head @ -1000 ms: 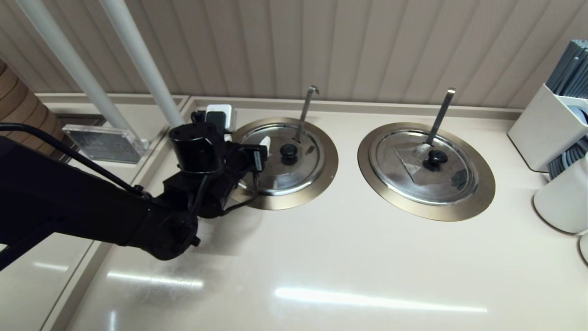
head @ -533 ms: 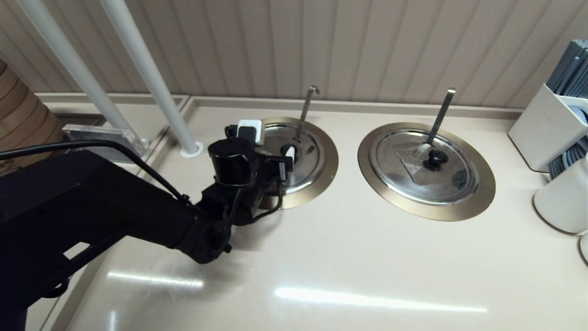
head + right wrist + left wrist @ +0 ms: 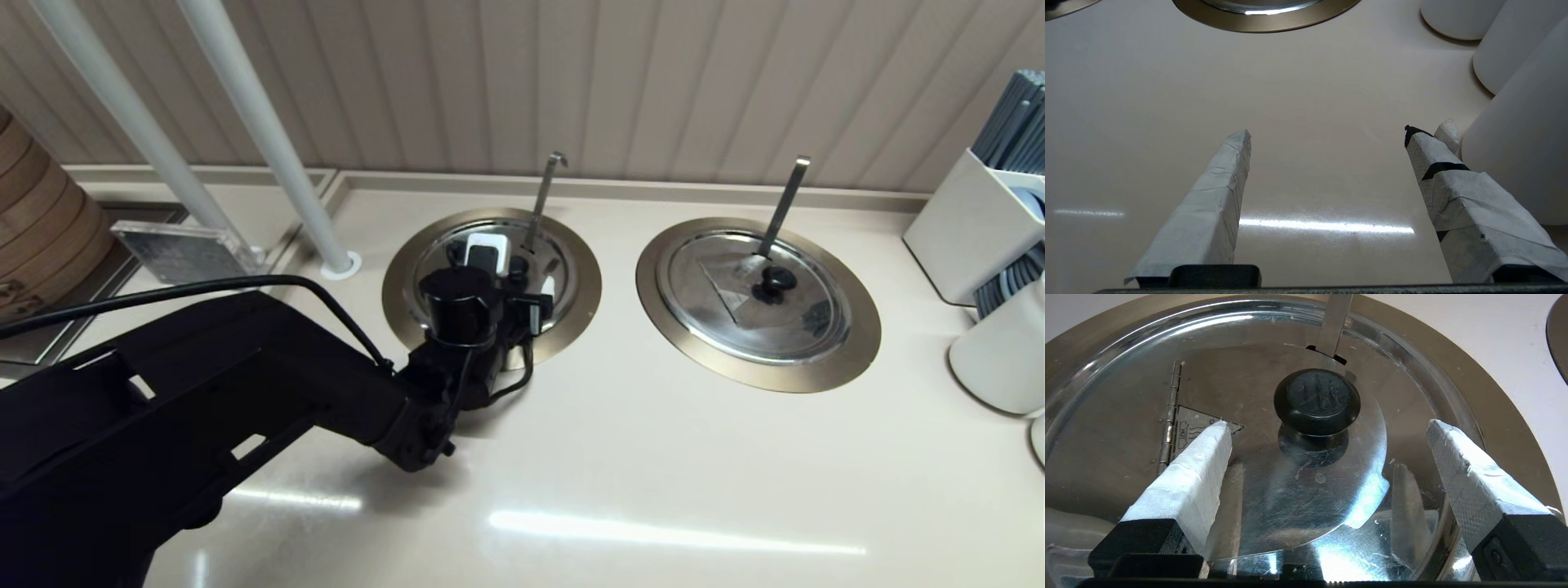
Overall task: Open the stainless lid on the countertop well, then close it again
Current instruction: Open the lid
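The stainless lid (image 3: 562,276) lies shut on the countertop well, framed by the bronze ring (image 3: 397,287). A hook-ended ladle handle (image 3: 542,196) rises through its edge notch. My left gripper (image 3: 516,273) hovers over the lid, open. In the left wrist view the black knob (image 3: 1316,400) sits between the taped fingertips (image 3: 1220,435), touching neither, with the gripper (image 3: 1327,424) wide around it. The lid (image 3: 1290,506) shows a hinge and a faint triangle mark (image 3: 1188,424). My right gripper (image 3: 1327,132) stands open over bare counter, out of the head view.
The twin lid (image 3: 755,298) with a straight ladle handle (image 3: 782,204) sits to the right. White containers (image 3: 971,229) stand at the far right, close beside my right gripper (image 3: 1515,143). A white pole base (image 3: 339,263), a clear sign (image 3: 180,249) and bamboo steamers (image 3: 41,237) are at the left.
My left arm has swung rightward from the ring's left edge across the lid. Its open fingers now straddle the knob. The lid has stayed shut.
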